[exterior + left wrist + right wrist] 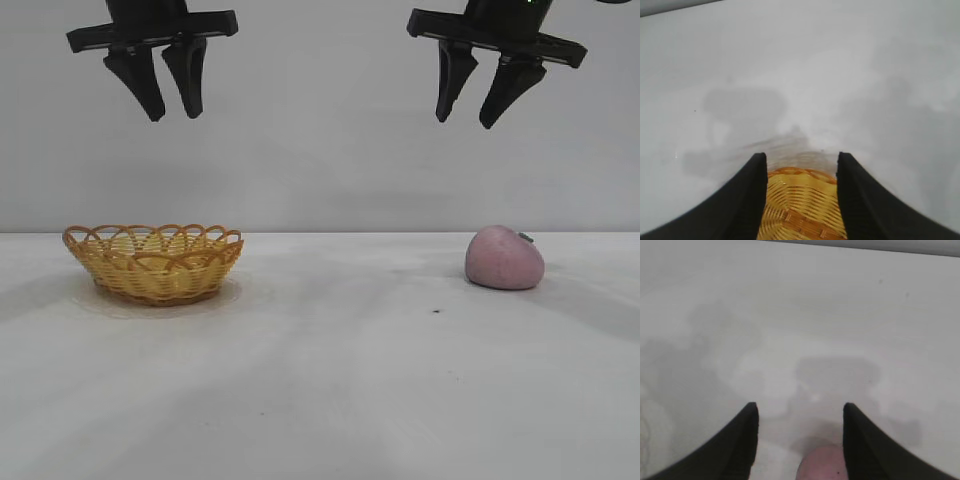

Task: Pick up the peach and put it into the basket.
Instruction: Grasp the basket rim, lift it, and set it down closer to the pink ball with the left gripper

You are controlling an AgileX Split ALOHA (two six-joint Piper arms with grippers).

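The dull pink peach lies on the white table at the right, its grey stem mark up. Its top shows between the fingers in the right wrist view. The yellow-orange wicker basket stands on the table at the left and is empty; it also shows in the left wrist view. My right gripper hangs open and empty high above the peach, a little to its left. My left gripper hangs open and empty high above the basket.
The white table stretches between basket and peach with nothing on it but a small dark speck. A plain grey wall stands behind.
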